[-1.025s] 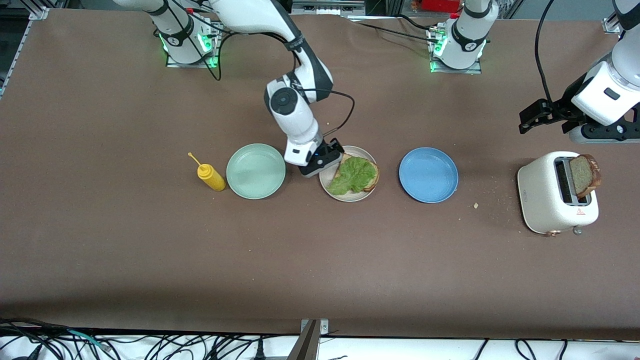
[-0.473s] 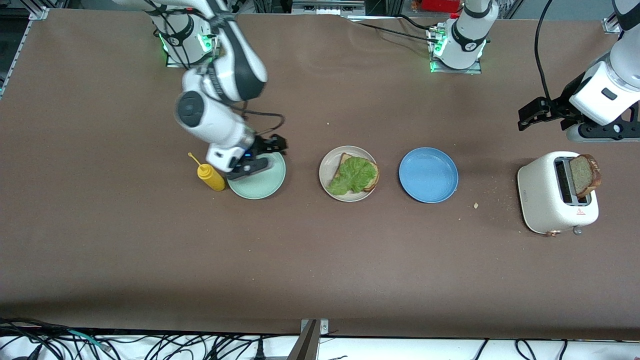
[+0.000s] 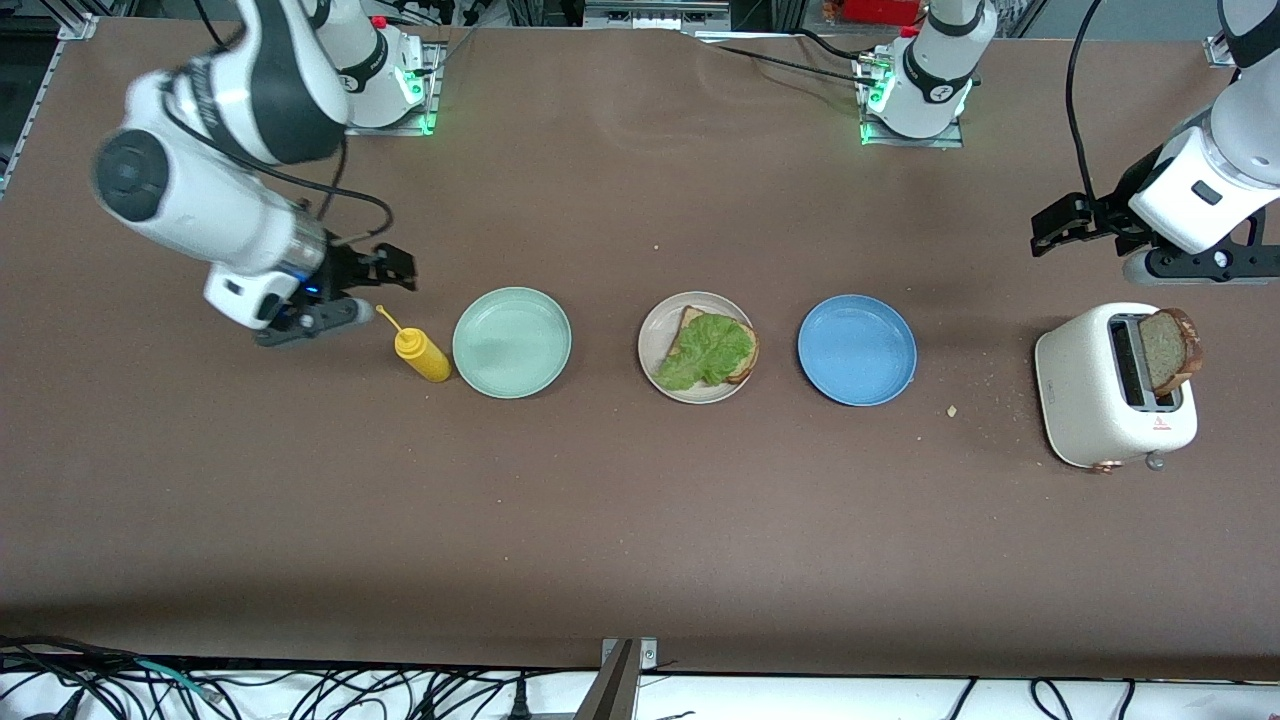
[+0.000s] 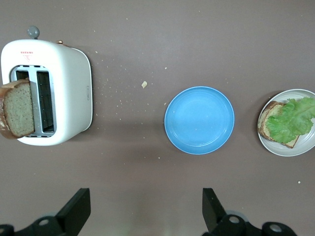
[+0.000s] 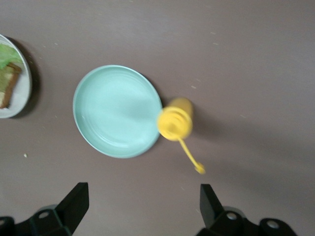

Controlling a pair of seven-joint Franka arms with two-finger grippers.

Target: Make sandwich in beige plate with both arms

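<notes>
Beige plate (image 3: 660, 375) holds one bread slice (image 3: 742, 368) under lettuce (image 3: 708, 352); top slice (image 3: 1166, 350) sits in the toaster (image 3: 1100, 400). Left end effector (image 3: 1075, 225) hangs open above the toaster; next it must grip that slice. Right end effector (image 3: 375, 290), open, is moving away past the mustard bottle (image 3: 422, 354).

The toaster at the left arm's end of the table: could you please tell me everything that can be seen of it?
The toaster is a white, glossy, rounded box, plastic by its look, with two long top slots. One slice of brown-crusted wholemeal bread stands up out of one slot, tilted; the other slot looks empty. A small grey knob sticks out of its end nearer the front camera, above a small red mark. It rests on the brown table, crumbs scattered beside it toward the blue plate. The open left pincer hangs close by without touching it.
</notes>
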